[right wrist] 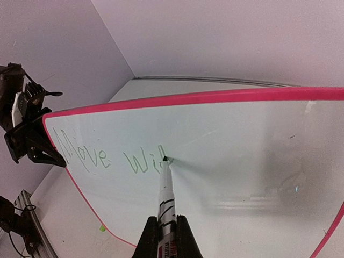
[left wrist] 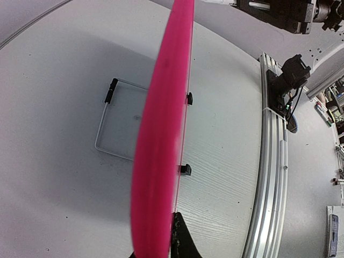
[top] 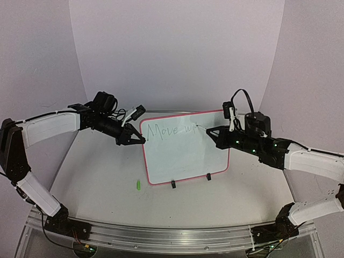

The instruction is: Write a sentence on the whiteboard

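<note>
- Two words, or nearly, are on the whiteboard point(top: 185, 161): the sentence point(right wrist: 110, 157) reads "Move" and then something like "Wil" in thin green letters along the top, so most of the writing looks not yet done.
- That board stands near the middle of the counter point(top: 97, 177), leaning back on its wire stand point(left wrist: 115, 121), with two black clip feet point(top: 173, 184) at its bottom edge.
- Your left jaws are closed on the pink frame at the board's upper left edge, steadying it.
- Your right jaws are closed around a marker point(right wrist: 165, 193), whose tip touches the board just after the last letter.
- Push too hard with the tip and the board could rock back or slide on its feet, since only one edge is pinched. The letters would then smear or skew.
- Press too lightly, or let the marker twist in your right jaws, and the stroke may skip. The green ink reads faint as it is.
- A small green piece point(top: 138, 184), perhaps the marker's cap, lies on the counter just off the board's lower left corner. A sliding board could knock it away.
</note>
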